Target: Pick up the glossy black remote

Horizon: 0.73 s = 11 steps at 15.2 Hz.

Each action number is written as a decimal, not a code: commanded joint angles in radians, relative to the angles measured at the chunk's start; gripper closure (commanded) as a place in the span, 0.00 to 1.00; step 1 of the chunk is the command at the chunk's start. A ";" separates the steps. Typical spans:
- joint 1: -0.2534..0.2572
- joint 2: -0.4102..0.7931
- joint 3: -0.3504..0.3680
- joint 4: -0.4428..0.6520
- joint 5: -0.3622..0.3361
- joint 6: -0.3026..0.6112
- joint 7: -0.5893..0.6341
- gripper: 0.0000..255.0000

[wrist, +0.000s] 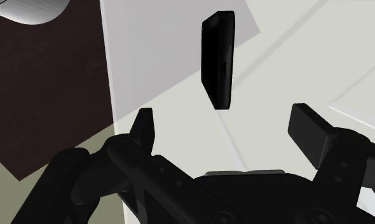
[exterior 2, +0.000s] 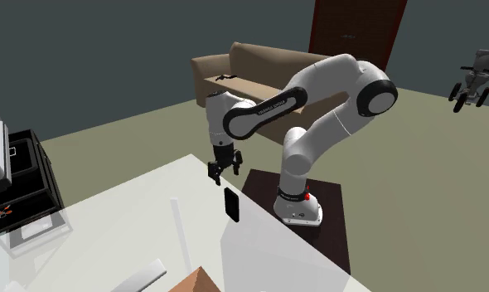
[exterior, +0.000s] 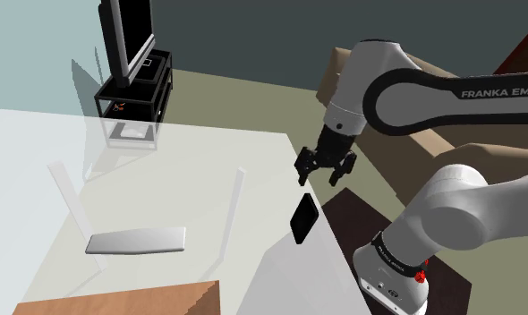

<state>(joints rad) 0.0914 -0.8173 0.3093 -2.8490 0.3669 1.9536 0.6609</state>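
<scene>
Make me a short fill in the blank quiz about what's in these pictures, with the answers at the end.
1. The tool hanging above the remote is ___, not shut.
2. The remote is coloured ___.
3. The remote rests on a pale ___, close to its edge.
Missing words: open; black; table.

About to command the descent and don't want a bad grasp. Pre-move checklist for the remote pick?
1. Gripper open: ok, the gripper has its jaws well apart.
2. Target located: ok, the black remote sits near the table edge beside the stand.
3. Remote between the jaws: not ok, it lies beyond the tips, untouched.
4. Closing across its narrow side: ok in the wrist view.
5. Path clear: ok, nothing lies between them.
6. Remote lying flat: cannot tell.
</scene>
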 commanded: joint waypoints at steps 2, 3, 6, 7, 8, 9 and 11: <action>0.014 0.039 0.032 -0.029 0.043 0.069 0.029 0.00; 0.015 0.048 0.036 -0.038 0.048 0.086 0.026 0.00; 0.019 0.079 0.048 -0.063 0.063 0.142 0.018 0.00; 0.021 0.090 0.052 -0.071 0.069 0.161 0.016 0.00; 0.022 0.097 0.054 -0.075 0.072 0.172 0.014 0.00; 0.022 0.097 0.054 -0.075 0.072 0.172 0.014 0.00; 0.021 0.096 0.053 -0.076 0.071 0.172 0.013 1.00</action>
<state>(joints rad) 0.1120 -0.7215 0.3622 -2.9240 0.4371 2.1234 0.6740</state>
